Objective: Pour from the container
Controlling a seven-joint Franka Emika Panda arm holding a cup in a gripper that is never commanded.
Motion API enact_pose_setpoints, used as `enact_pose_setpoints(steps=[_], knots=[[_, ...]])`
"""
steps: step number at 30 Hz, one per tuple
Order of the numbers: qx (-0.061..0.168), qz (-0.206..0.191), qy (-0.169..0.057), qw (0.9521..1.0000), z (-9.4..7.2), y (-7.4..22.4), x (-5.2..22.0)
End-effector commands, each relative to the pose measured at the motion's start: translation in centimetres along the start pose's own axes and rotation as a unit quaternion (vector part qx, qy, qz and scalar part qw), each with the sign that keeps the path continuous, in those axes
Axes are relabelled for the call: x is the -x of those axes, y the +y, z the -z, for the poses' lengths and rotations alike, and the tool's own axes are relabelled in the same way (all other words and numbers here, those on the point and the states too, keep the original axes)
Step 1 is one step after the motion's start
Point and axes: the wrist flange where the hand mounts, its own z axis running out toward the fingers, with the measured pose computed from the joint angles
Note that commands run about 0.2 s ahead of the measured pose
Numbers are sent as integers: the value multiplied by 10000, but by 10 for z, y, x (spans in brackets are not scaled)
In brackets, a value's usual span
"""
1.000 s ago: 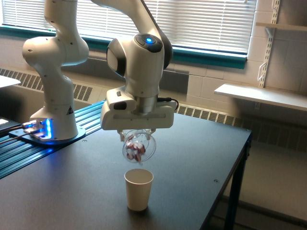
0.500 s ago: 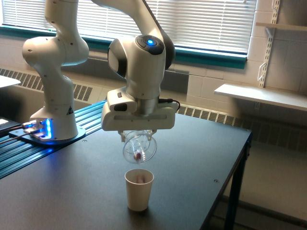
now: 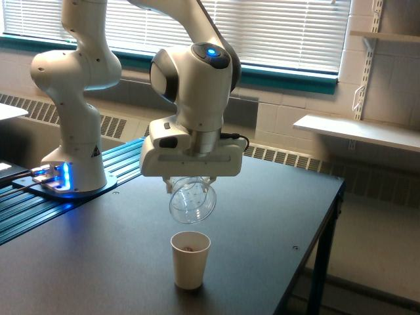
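The white robot arm's gripper (image 3: 191, 180) is clamping the clear, rounded see-through plastic container (image 3: 192, 203), holding it by its upper part under the broad white hand. The container is hanging tipped over, its open mouth facing down and towards the camera, directly above the white paper cup (image 3: 190, 260) and apart from it, with a gap of air between them. The container is looking empty: only faint specks are showing on its wall, and no reddish-brown pieces are lying inside it.

The paper cup is standing upright on the dark grey tabletop (image 3: 262, 216), near the table's front edge. Inside its rim a small patch of reddish-brown is showing; how full the cup is cannot be told from this angle.

Behind the paper cup and towards the exterior view's left, the arm's white base (image 3: 73, 172) is sitting on a blue ribbed metal platform (image 3: 26, 213), with blue lights glowing at its foot. Beyond the cup, closed white window blinds (image 3: 289, 29) are covering the window.
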Motion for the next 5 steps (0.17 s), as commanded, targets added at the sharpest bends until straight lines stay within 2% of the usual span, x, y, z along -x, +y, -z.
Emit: enact_pose_setpoints(steps=[1, 5], knots=[[36, -49, 145, 9999, -3, -6, 12], [123, -80, 169, 9998, -6, -6, 17]])
